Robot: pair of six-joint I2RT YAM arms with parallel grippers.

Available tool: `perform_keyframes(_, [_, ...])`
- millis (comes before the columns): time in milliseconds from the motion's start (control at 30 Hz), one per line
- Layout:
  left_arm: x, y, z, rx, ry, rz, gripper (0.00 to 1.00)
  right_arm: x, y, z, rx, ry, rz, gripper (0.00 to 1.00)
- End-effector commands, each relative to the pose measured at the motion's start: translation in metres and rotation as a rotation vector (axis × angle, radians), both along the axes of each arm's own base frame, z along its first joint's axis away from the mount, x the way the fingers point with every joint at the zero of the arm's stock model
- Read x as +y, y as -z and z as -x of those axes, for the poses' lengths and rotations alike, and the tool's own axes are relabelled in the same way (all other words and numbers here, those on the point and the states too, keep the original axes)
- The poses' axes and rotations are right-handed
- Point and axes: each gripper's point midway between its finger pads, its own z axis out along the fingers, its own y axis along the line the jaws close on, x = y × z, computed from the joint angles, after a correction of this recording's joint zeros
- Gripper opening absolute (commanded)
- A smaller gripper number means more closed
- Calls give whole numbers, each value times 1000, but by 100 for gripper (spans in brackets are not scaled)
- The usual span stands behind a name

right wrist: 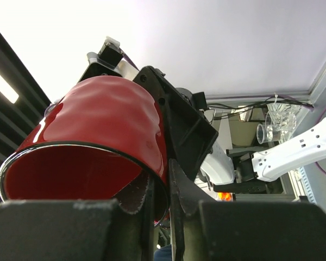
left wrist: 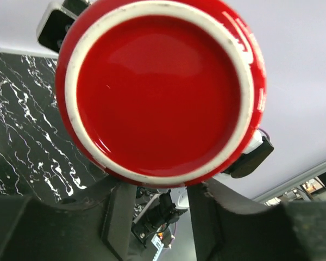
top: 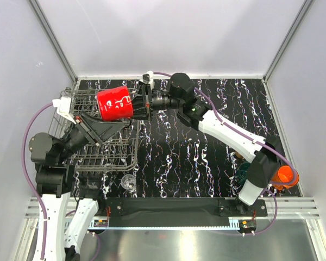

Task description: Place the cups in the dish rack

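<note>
The red cup (top: 113, 103) hangs on its side above the grey wire dish rack (top: 133, 159) at the left. My right gripper (top: 143, 104) is shut on its rim, one finger inside and one outside, as the right wrist view (right wrist: 164, 182) shows on the cup (right wrist: 108, 130). My left gripper (top: 119, 125) is open just under the cup. In the left wrist view its fingers (left wrist: 115, 217) stand apart below the cup's base (left wrist: 160, 89), and the gripper (left wrist: 160, 204) holds nothing. A clear cup (top: 129, 182) stands in front of the rack.
An orange cup (top: 286, 175) and a dark green cup (top: 243, 174) stand at the near right by the right arm's base. White walls close in the black marbled table (top: 206, 157) on three sides. The clear cup also shows in the right wrist view (right wrist: 274, 126).
</note>
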Motion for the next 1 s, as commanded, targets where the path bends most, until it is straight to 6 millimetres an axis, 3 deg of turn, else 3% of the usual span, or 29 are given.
perform_keyframes(0, [-4,-4,9,-10,48,-14,42,-2,-38,15,-115,-18,-98,0])
perform_keyframes(200, [-4,-4,7,-1,53,-16,39,4,-35,18,-113,-35,-95,0])
perform_keyframes(267, [-5,-4,6,3,55,-17,31,5,-35,20,-118,-37,-95,0])
perform_keyframes(333, [-5,-1,6,14,58,-21,20,5,-36,21,-121,-36,-92,0])
perform_keyframes(367, [-5,0,6,18,57,-24,0,5,-35,20,-127,-32,-90,0])
perform_keyframes(533, [-4,6,8,40,53,-23,0,5,-25,20,-134,-29,-55,1])
perform_keyframes(633, [-5,5,12,33,59,-16,0,4,-12,21,-149,-28,-22,10])
perform_keyframes(667, [-4,3,12,29,56,-12,0,3,-9,22,-156,-28,-19,26])
perform_keyframes(767, [-3,0,14,15,36,-8,0,2,-1,23,-155,-26,-8,46])
perform_keyframes(967, [2,-1,14,-6,-19,-24,0,-4,12,22,-144,-26,6,54])
